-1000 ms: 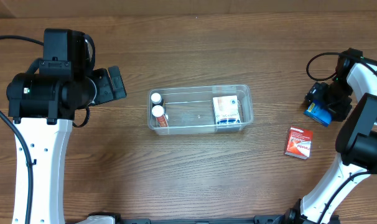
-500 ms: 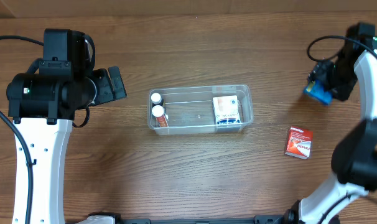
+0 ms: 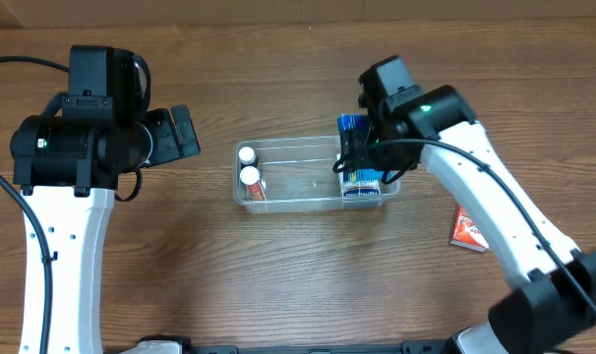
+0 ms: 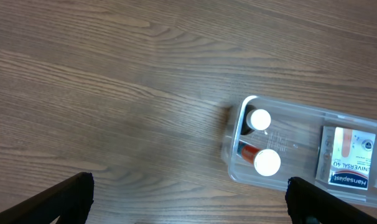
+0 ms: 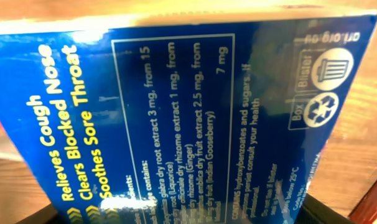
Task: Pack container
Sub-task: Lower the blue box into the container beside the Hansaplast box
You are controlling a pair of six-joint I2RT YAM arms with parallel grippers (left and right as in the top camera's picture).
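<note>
- Pinching a blue box between the jaws of the right gripper, in the air over the right end of the container.
- Filling nearly the whole right wrist view with the blue box's printed face, its yellow lines reading "Relieves Cough", "Blocked Nose" and "Soothes Sore Throat".
- Sitting at the middle of the desk, long side running left to right: the clear container.
- Standing at the container's left end, caps facing up and just beside each other: 2 white-capped bottles.
- Lying flat at the container's right end, label side up and reading "Hansaplast": a white box, mostly hidden in the overhead view beneath the blue box and the right gripper.
- Hanging well apart from the container, off to its left: the left gripper, jaws spread wide and gripping nothing.
- Lying on the desk to the right of the container, partly covered by the right arm: a red box.
</note>
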